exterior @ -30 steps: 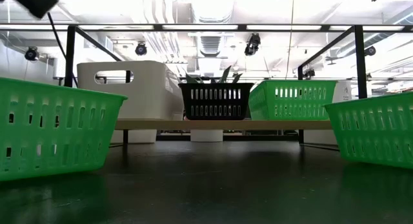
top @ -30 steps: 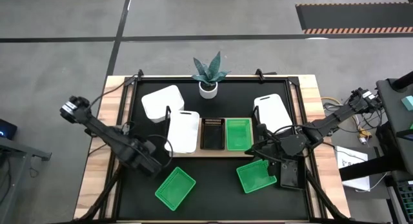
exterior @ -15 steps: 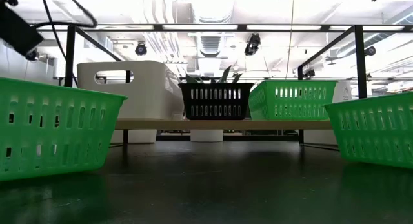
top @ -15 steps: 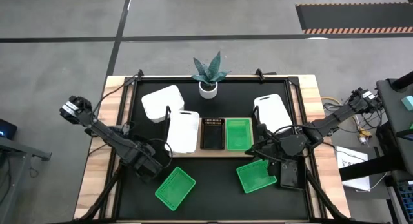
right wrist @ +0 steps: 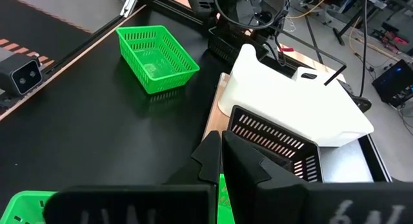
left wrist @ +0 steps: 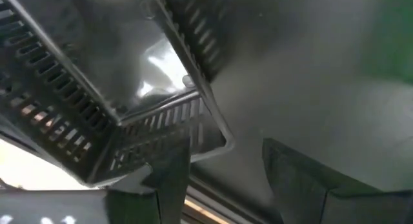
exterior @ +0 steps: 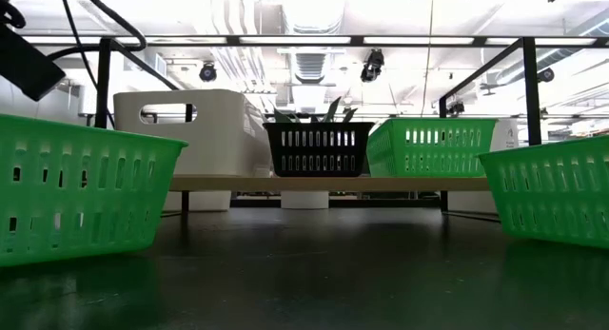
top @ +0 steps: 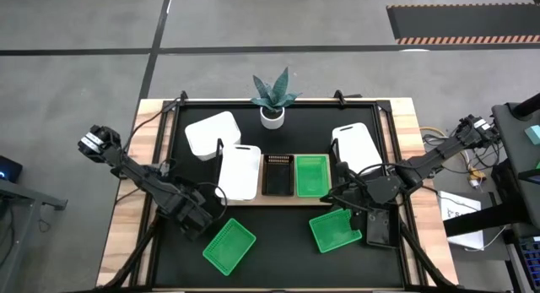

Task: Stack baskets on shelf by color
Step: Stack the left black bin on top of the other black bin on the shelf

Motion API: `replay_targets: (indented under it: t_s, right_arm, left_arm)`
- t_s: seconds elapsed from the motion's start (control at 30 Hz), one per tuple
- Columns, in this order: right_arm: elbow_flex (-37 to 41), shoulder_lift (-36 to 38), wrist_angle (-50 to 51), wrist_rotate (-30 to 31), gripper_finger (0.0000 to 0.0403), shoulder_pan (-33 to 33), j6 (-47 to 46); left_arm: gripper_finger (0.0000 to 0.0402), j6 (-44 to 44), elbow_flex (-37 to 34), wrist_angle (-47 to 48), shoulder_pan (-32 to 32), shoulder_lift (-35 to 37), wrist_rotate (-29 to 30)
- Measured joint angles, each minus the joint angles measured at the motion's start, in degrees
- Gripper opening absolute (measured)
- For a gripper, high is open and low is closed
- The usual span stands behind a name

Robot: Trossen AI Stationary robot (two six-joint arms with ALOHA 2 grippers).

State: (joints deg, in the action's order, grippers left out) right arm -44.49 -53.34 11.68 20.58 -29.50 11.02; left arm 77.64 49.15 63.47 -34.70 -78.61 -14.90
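You were roughly partway through: along the shelf [top: 278,200], left to right, stood one white basket [top: 240,170], one black basket [top: 278,175] and one green basket [top: 311,175], each a single layer as far as you could judge. Your left hand [top: 196,215] sat near the bench's front-left, its fingers [left wrist: 169,179] spread with nothing between them, just beside a loose green basket [top: 229,246]. Two white baskets [top: 212,134] [top: 355,145] waited toward the back edge, and another green one [top: 336,230] by your right hand [top: 354,200], whose fingers looked pressed together and empty. A black basket [left wrist: 116,95] filled the left wrist view, blurred and cut off.
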Motion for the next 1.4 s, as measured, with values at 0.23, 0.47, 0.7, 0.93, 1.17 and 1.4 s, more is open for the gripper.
replay_targets:
  t_s: [0.23, 0.47, 0.7, 0.93, 1.17, 1.4]
  right_arm:
    - [0.00, -0.02, 0.00, 0.00, 0.0009, 0.00, -0.58]
    - [0.00, -0.02, 0.00, 0.00, 0.0009, -0.01, -0.63]
    - [0.00, -0.02, 0.00, 0.00, 0.0009, 0.00, -0.54]
    - [0.00, -0.04, 0.00, 0.00, 0.0009, -0.02, -0.54]
    - [0.00, -0.04, -0.02, 0.00, 0.0009, -0.02, -0.53]
    - [0.00, -0.04, -0.03, 0.01, 0.0009, -0.01, -0.52]
  left_arm:
    - [0.0178, -0.03, -1.61, -0.15, 0.00, 0.01, 1.77]
    - [0.0175, -0.01, -4.17, -0.33, 0.00, -0.04, 1.79]
    - [0.0110, 0.01, -4.21, -0.59, 0.00, -0.04, 1.77]
    - [0.0013, 0.07, -3.97, -1.72, 0.08, 0.00, 1.86]
    - [0.0003, 0.18, 0.49, 6.32, 0.02, 0.07, 1.53]
    - [0.0001, 1.61, 10.23, 22.20, 0.09, 0.11, 2.99]
